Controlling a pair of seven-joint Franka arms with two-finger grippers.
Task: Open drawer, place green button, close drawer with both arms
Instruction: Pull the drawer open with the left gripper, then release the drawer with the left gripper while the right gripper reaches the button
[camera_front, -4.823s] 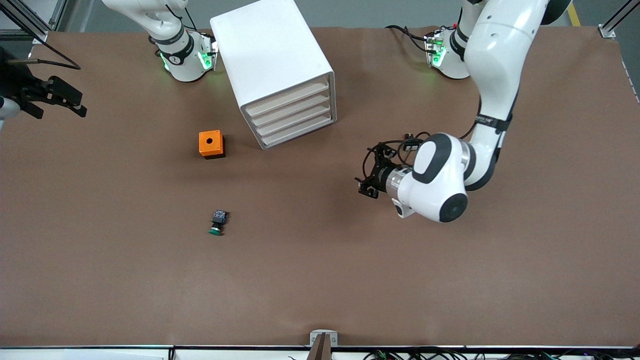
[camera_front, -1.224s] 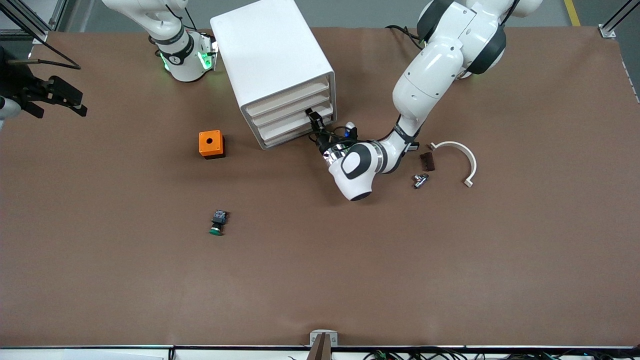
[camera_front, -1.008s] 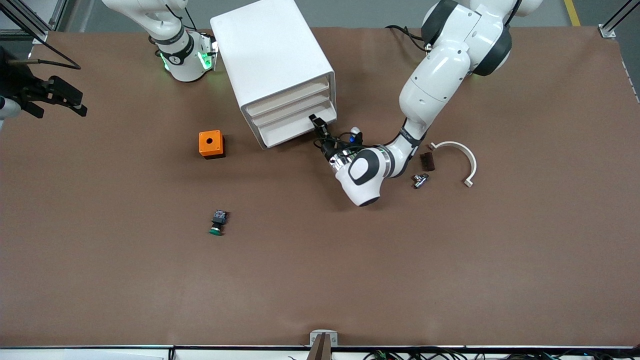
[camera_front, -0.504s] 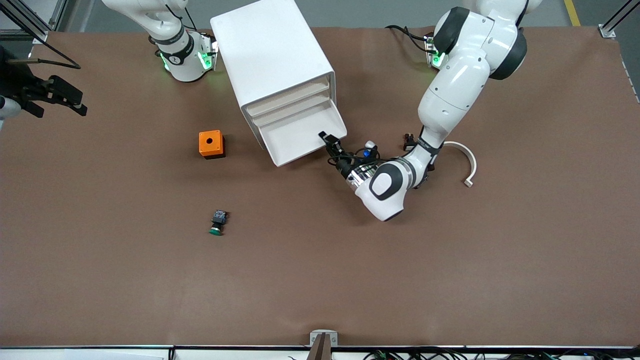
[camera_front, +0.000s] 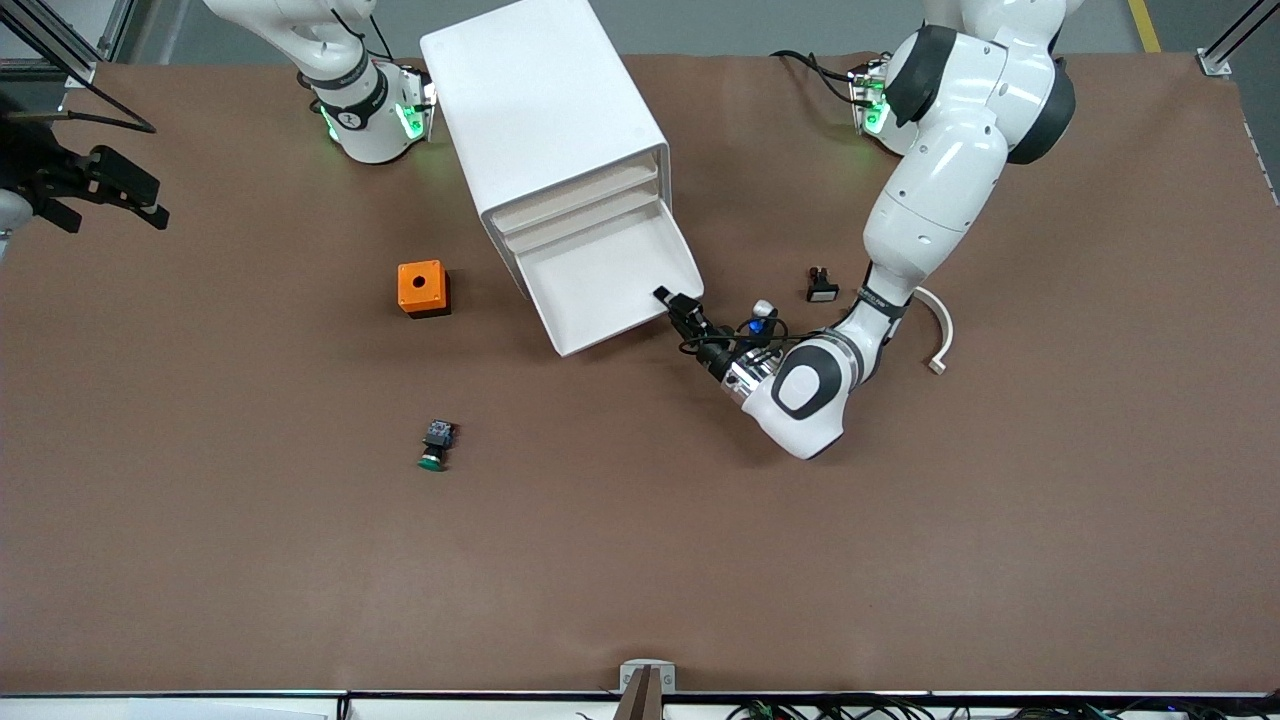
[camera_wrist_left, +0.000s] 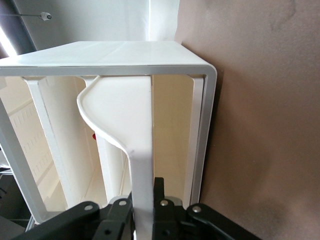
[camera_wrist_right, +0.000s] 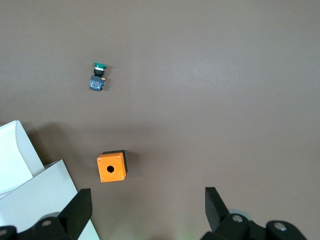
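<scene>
1. The button lay on the table, at seven o'clock from the cabinet.
2. The left gripper pinched the pulled-out drawer at its front corner.
3. The right gripper waited with jaws spread and empty, at nine o'clock from the cabinet.

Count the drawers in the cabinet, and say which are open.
3, stacked in the white cabinet. Top two are closed; the lowest drawer is pulled out toward the front camera, its front pinched in the left tool. None seem hidden.
</scene>
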